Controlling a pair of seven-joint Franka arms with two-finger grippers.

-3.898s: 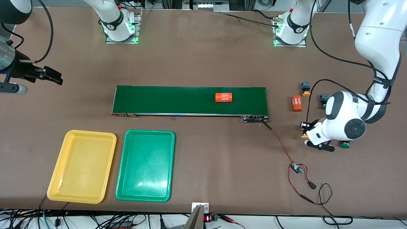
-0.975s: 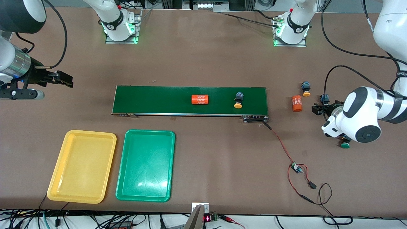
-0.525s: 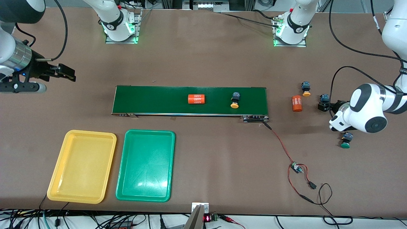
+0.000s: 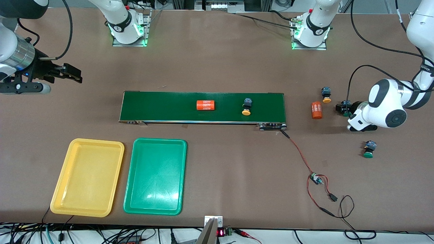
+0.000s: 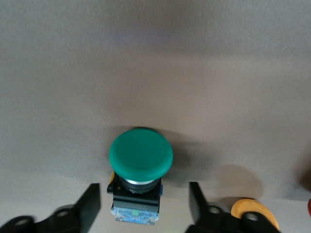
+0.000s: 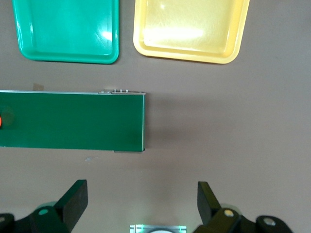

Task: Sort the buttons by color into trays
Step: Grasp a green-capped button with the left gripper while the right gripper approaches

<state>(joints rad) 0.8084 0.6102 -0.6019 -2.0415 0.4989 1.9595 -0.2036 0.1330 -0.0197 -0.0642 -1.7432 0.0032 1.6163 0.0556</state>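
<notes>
Nearest, the yellow tray and green tray lie side by side, and one green button sits alone. The left end effector straddles another green button, fingers apparently not yet touching, its body in full view. A yellow button rides the conveyor, another rests past its end, and the right end effector hangs open over bare table.

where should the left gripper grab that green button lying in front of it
Grip the green button by its boxy black-and-blue body, not the wide round cap. It lies on its side between the left gripper's fingers, so close them across the body's flat sides.
</notes>
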